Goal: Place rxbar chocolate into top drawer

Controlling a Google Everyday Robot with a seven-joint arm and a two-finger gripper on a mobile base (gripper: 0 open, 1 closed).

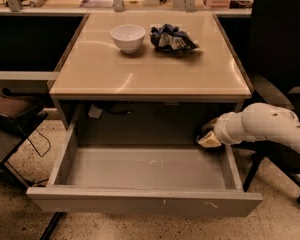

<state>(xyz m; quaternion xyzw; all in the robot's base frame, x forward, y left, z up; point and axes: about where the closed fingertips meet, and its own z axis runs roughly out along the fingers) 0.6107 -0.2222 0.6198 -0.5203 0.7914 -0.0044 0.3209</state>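
Rxbar can't be made out. The gripper [208, 138] hangs inside the drawer [140, 202], floor just beneath; I cannot tell its grip. Placing step: next, lower and release.

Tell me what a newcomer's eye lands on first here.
The wide grey top drawer stands pulled open beneath the desk, with pale scuffs on its floor. A white robot arm reaches in from the right, its pincer at the drawer's back right corner. At the back of the desk top sit a white bowl and, just to its right, a crumpled blue-and-white bag.
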